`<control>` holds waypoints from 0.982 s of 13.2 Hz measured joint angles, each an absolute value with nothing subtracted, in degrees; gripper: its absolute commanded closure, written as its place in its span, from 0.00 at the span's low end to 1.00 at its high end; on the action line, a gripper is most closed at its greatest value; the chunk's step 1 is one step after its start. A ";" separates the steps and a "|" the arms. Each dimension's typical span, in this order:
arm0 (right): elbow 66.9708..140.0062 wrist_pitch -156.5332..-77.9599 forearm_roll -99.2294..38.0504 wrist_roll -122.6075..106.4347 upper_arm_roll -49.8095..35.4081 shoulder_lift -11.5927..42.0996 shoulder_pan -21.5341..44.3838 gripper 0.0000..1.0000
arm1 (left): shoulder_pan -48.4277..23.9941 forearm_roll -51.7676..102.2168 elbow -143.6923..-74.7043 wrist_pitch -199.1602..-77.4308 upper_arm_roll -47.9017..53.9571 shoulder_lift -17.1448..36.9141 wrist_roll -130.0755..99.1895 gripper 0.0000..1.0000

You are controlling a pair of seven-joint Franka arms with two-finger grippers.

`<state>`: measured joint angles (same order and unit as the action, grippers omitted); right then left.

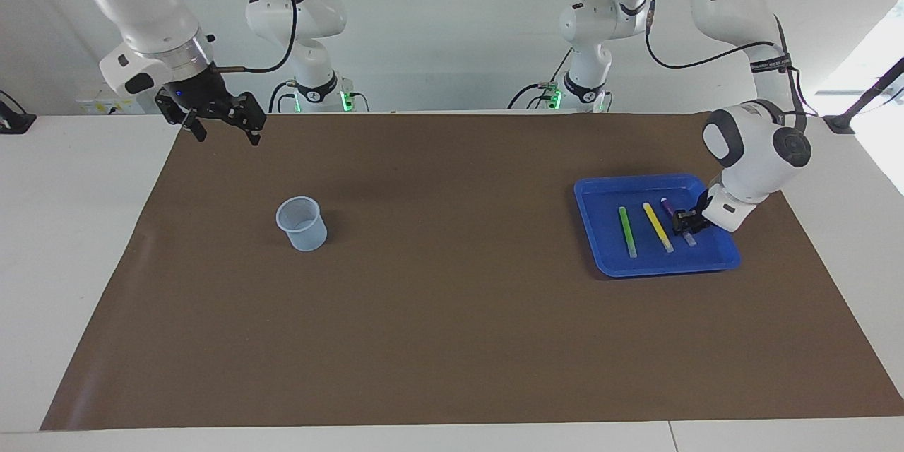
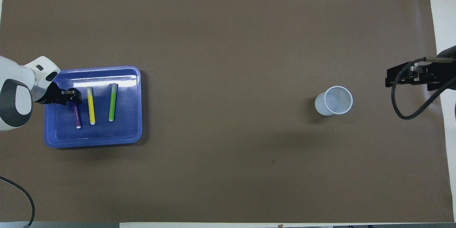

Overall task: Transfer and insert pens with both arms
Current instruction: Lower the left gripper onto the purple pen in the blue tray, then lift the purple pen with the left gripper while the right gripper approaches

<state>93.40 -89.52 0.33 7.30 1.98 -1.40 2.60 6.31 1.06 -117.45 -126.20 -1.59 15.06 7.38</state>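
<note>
While the right gripper (image 1: 220, 123) waited open near the cup (image 1: 301, 224), the left gripper (image 1: 686, 221) straddled the purple pen (image 2: 76, 115) in the tray (image 1: 600, 254); whether it gripped was unclear. Light, stiff, probably slippery: best pinched mid-barrel.

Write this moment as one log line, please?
left gripper: down at purple pen in blue tray | right gripper: waiting, open | cup: empty
</note>
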 measured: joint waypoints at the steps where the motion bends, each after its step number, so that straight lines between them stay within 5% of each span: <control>1: 93.40 -89.51 0.33 7.30 1.98 -1.40 2.60 0.00 | 6.31 1.06 -117.45 -126.20 -1.58 15.13 7.38 0.95; 13: 93.40 -89.51 0.33 7.30 1.98 -1.40 2.60 0.00 | 6.25 1.18 -113.81 -120.07 -1.42 15.12 4.16 1.00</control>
<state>93.40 -89.51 0.33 7.30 1.98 -1.40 2.60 6.25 1.18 -113.81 -120.07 -1.42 15.12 4.16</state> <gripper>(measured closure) 0.000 0.828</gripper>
